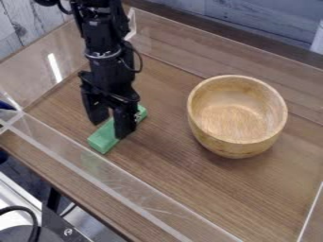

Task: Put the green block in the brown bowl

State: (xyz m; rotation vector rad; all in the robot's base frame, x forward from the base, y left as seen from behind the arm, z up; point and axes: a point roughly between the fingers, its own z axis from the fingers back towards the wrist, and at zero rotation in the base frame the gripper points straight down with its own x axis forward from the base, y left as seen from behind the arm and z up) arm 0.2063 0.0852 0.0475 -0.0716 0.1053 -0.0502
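The green block point(109, 138) lies flat on the wooden table at the left, its far end hidden behind the gripper. My black gripper point(109, 118) points straight down over the block's far half, open, with one finger point(93, 108) on the left and the other finger point(124, 121) on the right of the bar. The fingertips are down at about the block's level. The brown bowl point(237, 115) stands empty on the right, well apart from the block and the gripper.
A clear plastic wall point(76, 151) runs along the front and left of the wooden table point(177, 180). A further clear wall point(228, 38) borders the back. The table's front edge drops off at the lower left.
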